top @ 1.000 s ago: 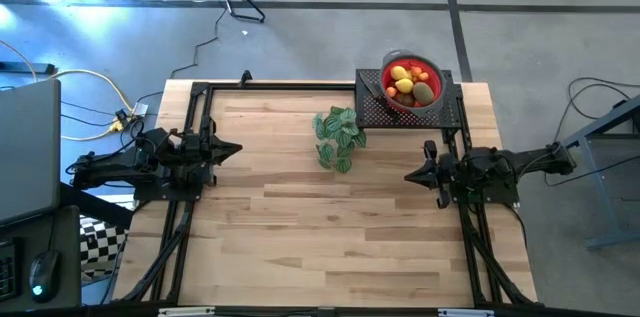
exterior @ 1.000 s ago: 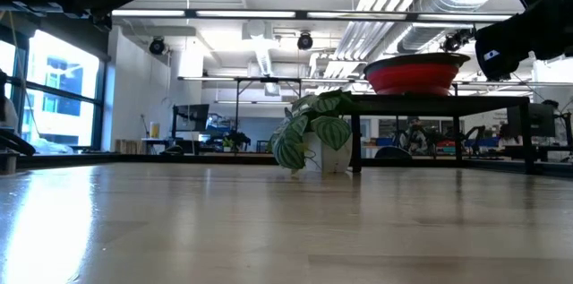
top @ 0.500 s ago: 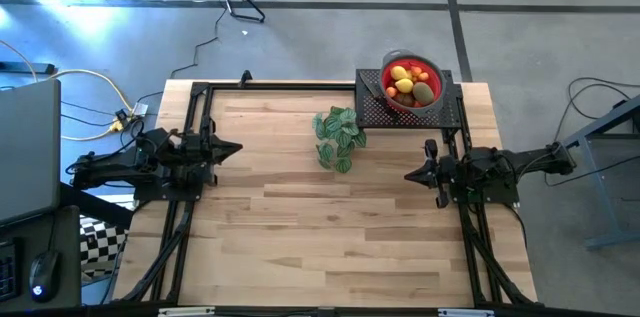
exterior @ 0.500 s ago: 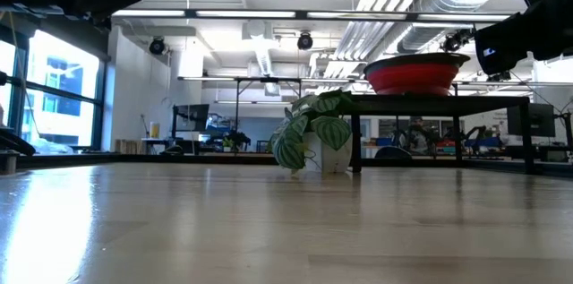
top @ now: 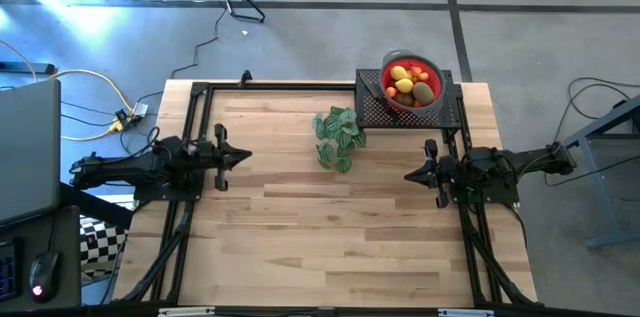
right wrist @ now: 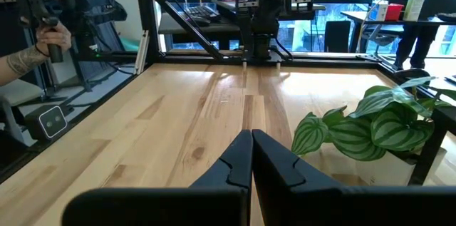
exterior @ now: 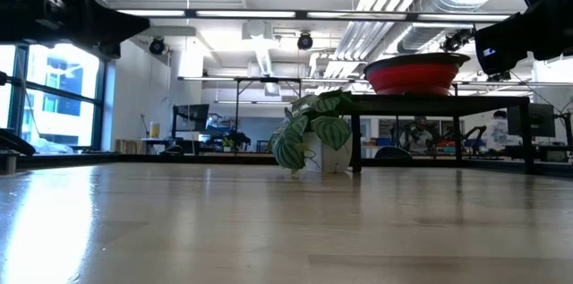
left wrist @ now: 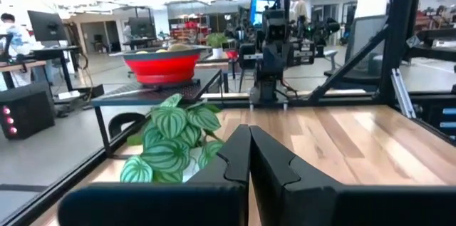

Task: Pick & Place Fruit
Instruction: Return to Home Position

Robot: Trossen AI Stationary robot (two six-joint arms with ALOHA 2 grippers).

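Observation:
Several small toy fruits (top: 408,81), yellow, red, orange and brown-green, lie in a red bowl (top: 432,97) with a grey rim. The bowl stands on a black perforated stand (top: 378,109) at the table's far right. My left gripper (top: 248,158) hovers shut over the table's left side, pointing toward the middle; its own view shows the fingers (left wrist: 235,155) together. My right gripper (top: 407,174) hovers shut over the right side, near the stand, facing the left one. Its fingers (right wrist: 239,156) are pressed together. Neither gripper holds anything.
A green striped leafy plant (top: 338,137) stands on the table just left of the stand, between the grippers and the bowl. Black frame rails (top: 200,92) run along the table's far and side edges. A person's hand (right wrist: 44,39) shows beyond the table's near side.
My left gripper has sunk and reached a little toward the table's middle, staying shut. My right gripper has kept its place.

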